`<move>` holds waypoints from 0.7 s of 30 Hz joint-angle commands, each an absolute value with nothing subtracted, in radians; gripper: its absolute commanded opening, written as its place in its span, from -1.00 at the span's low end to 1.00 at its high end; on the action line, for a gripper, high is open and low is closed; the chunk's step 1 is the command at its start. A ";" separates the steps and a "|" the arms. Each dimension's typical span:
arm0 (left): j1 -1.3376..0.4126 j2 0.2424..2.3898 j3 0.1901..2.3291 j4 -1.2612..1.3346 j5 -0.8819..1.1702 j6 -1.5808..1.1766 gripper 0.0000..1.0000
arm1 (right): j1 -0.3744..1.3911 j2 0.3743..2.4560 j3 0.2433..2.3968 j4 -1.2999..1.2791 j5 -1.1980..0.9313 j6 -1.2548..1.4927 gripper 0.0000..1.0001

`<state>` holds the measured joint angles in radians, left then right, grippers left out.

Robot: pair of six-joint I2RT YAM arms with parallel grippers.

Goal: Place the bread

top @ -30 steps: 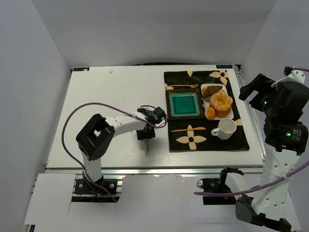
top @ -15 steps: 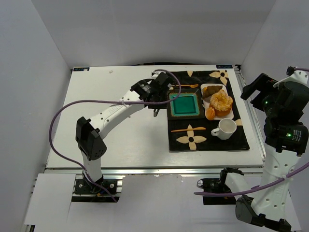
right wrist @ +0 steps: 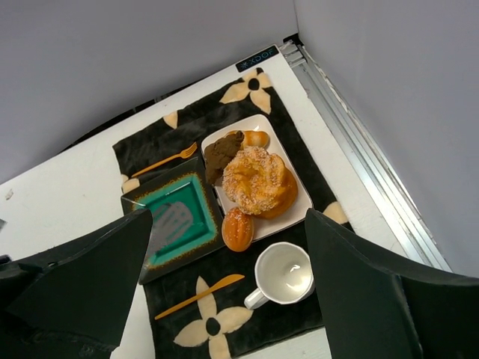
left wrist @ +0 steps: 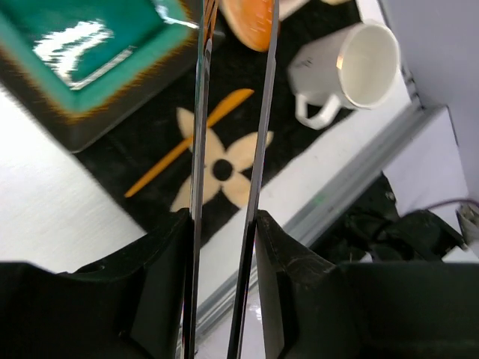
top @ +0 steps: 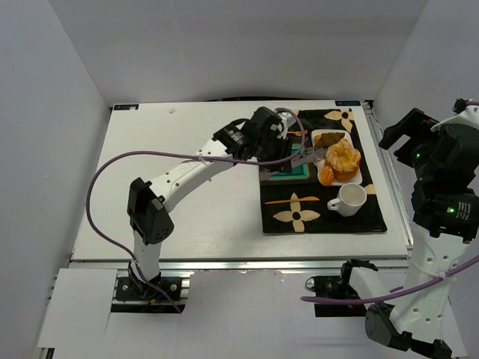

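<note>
Swung across from the near worktop (top: 209, 217) within the last second, the left pincer (top: 307, 156) is now stretched over the teal dish (right wrist: 196, 196) towards the white plate (right wrist: 273, 138)
Its thin fingers (left wrist: 198, 149) are seen only a narrow slit apart, nothing gripped between them; the bread (right wrist: 238, 229) is left lying on the plate's near left corner, just beside the large swirled pastry (right wrist: 258, 181). The right pincer (right wrist: 230, 215) is held high at the right, spread wide and empty

A black flower-patterned placemat (top: 374, 213) covered the right side of the white worktop (top: 187, 194). On it sat a teal square plate (right wrist: 187, 217), a white plate (right wrist: 277, 142) bearing a swirled pastry (right wrist: 258, 179) and a dark brown piece (right wrist: 221, 153), a white mug (right wrist: 284, 273) toward the near edge, an orange fork (right wrist: 165, 158) and an orange knife (right wrist: 198, 295).
</note>
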<state>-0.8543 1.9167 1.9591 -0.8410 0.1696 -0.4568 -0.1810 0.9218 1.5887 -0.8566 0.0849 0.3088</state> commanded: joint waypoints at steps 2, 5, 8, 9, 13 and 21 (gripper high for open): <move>-0.888 1.933 1.979 -0.767 0.298 -0.466 -0.03 | -0.179 0.913 1.624 -0.818 0.120 0.293 0.79; -0.913 1.947 1.979 -0.772 0.275 -0.463 0.01 | -0.179 0.907 1.620 -0.822 0.126 0.291 0.79; -0.923 1.953 1.970 -0.767 0.249 -0.468 0.01 | -0.178 0.902 1.617 -0.825 0.129 0.291 0.79; -0.925 1.957 1.967 -0.762 0.244 -0.471 0.01 | -0.178 0.900 1.618 -0.827 0.129 0.290 0.79; -0.927 1.970 1.973 -0.761 0.222 -0.474 0.01 | -0.179 0.896 1.617 -0.833 0.130 0.288 0.79; -0.928 1.983 1.971 -0.767 0.161 -0.476 0.02 | -0.178 0.894 1.617 -0.841 0.127 0.284 0.79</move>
<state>-0.9276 1.9896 1.9579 -0.7845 0.1932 -0.4721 -0.1810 0.9020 1.5890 -0.8627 0.1104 0.3042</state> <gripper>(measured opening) 0.510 0.895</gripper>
